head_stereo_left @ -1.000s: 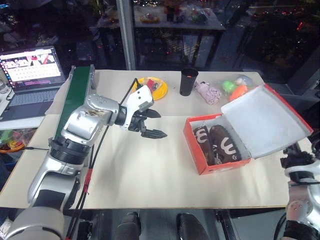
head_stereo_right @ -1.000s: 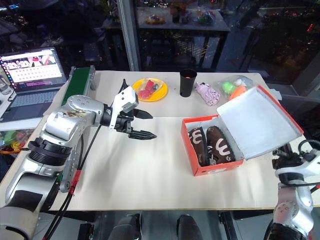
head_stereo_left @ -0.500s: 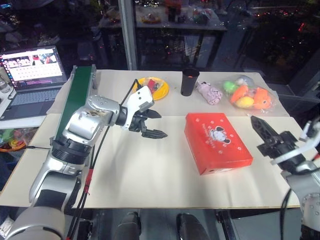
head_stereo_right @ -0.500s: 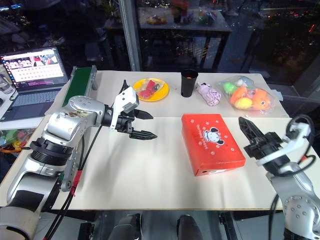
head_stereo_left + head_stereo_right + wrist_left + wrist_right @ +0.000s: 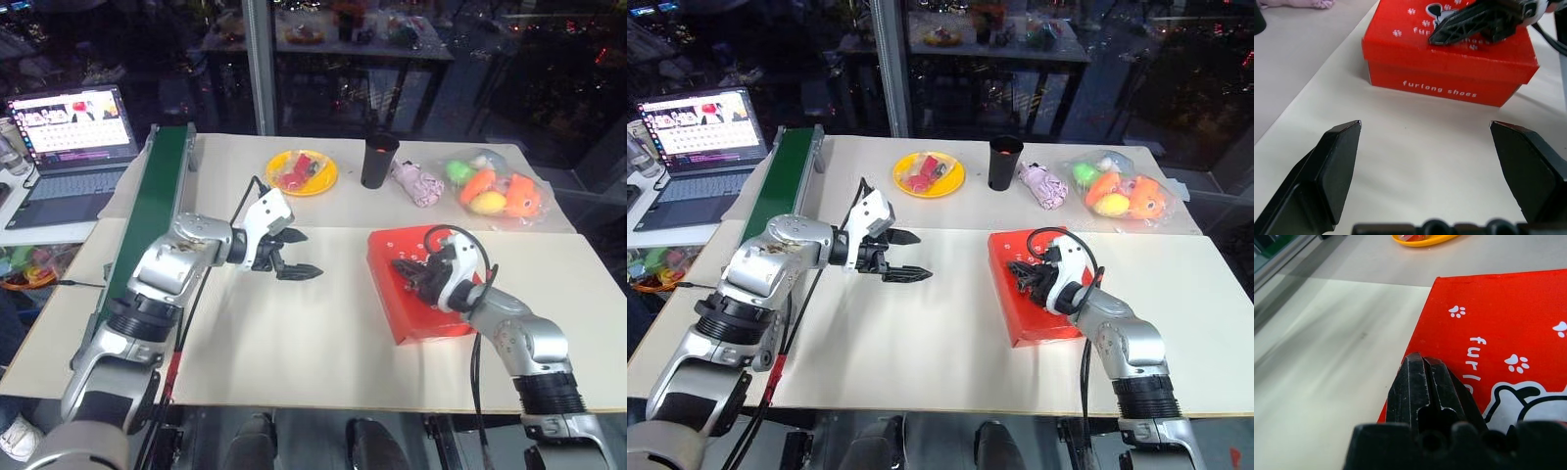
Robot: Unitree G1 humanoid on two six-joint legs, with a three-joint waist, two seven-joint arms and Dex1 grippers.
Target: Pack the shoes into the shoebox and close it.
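The red shoebox (image 5: 431,308) lies on the table right of centre with its lid down; the cartoon figure and white paw prints show on top (image 5: 1508,318). The shoes are hidden inside it. My right gripper (image 5: 402,268) is shut and lies low over the lid near its left edge (image 5: 1422,363); whether it touches the lid I cannot tell. Left of the box, apart from it, my left gripper (image 5: 310,255) hangs open above the table with nothing between its fingers. In the left wrist view the left gripper (image 5: 1425,125) points at the shoebox's side (image 5: 1444,83).
Along the back of the table stand a yellow plate (image 5: 302,172) with red items, a black cup (image 5: 378,161), a small pink cloth item (image 5: 416,183) and a clear bag of toy fruit (image 5: 492,188). A green conveyor (image 5: 157,206) and a laptop (image 5: 69,137) are at the left.
The lid, open a second ago, is down. My right gripper has swung in from the right and now lies over the lid. The left gripper has sunk a little.
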